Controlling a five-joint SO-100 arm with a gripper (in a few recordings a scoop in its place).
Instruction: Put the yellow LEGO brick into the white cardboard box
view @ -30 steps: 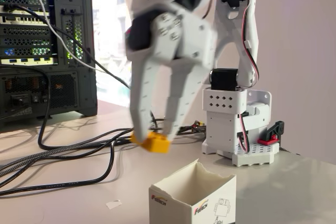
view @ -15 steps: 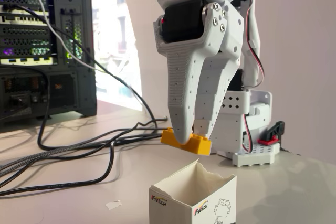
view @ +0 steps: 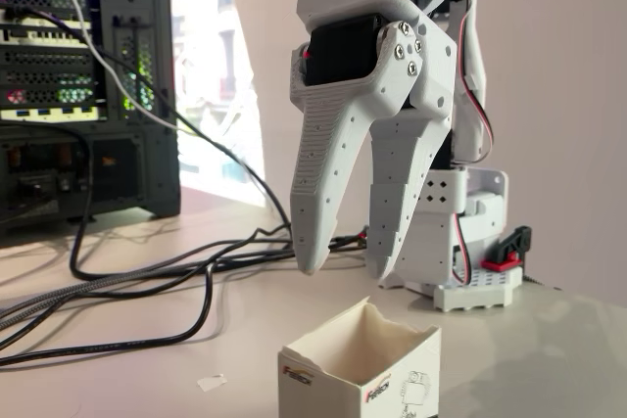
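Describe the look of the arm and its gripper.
The gripper is white printed plastic with two long tapering fingers dotted with small holes. A black servo sits above them beside a silver-screwed round joint. Red, black and white wires run down the arm.

Open, empty tool [view: 343, 271] above white cardboard box [view: 359, 369]

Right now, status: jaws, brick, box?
Gripper open, jaws spread, nothing between them, above the white box. Yellow brick not visible; box inside hidden from this angle. Cables on the table to the left, away from the box.
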